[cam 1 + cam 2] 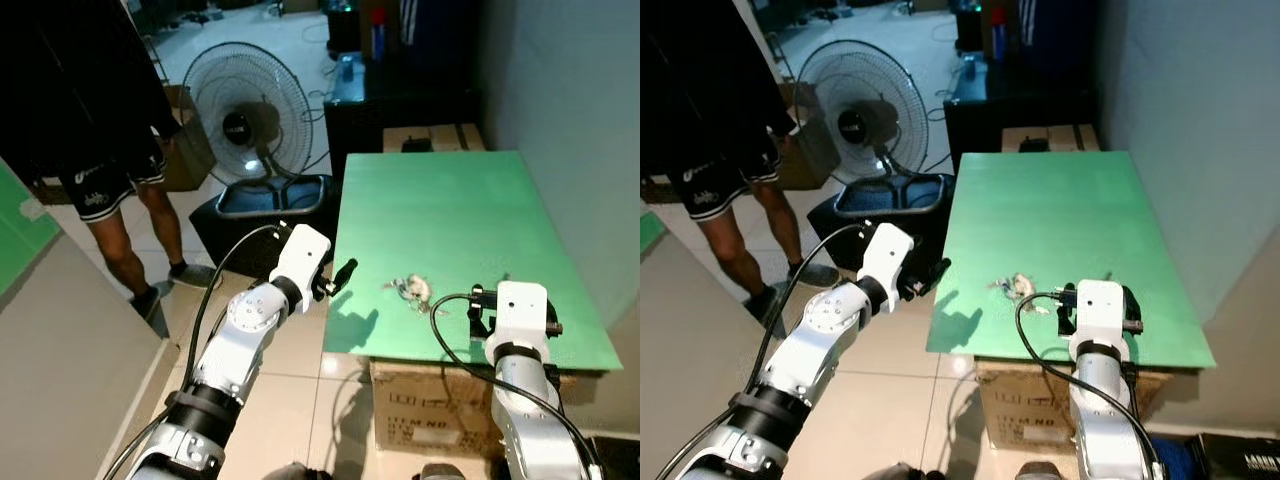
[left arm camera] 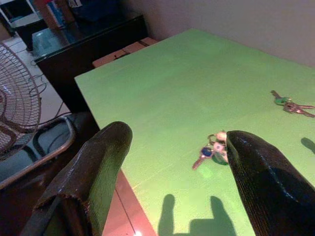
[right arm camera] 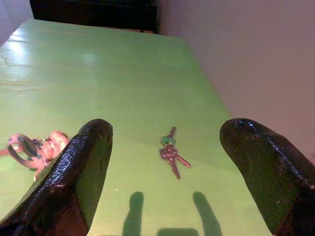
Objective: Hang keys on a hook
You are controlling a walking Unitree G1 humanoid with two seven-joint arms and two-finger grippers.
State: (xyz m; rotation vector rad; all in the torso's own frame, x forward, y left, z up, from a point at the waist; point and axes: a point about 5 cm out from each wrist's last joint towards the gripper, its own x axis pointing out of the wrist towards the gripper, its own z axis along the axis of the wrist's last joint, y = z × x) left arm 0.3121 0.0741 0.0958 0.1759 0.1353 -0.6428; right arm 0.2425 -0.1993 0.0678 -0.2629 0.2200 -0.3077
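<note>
Green table top point(image 1: 440, 200) sits on a cardboard box point(image 1: 420, 420), right wall alongside. Key bunch w/ pinkish fob point(image 1: 412, 290) lies flat near the table's front edge, left of centre. A 2nd, smaller set w/ green-headed key point(image 3: 170, 151) lies further right on the same top, well apart from the first; in the head views it's prob hidden near the right gripper, can't tell exactly.

Left gripper point(image 1: 340, 275) hovers just off the table's left front edge, above the floor, fingers point(image 2: 93, 177) spread wide, nothing between them. In left wrist view the pink bunch point(image 2: 214, 150) sits beside one fingertip, not touched.

Right gripper point(image 3: 182, 162) is over the front right part of the table, fingers parted wide & empty; the green-key set lies on the top between them, further out, both finger shadows just short of it.

Behind: standing fan point(image 1: 245, 110) on the tiled floor, dark cabinet point(image 1: 400, 100) past the table's far end, a person's legs point(image 1: 125, 230) at left
</note>
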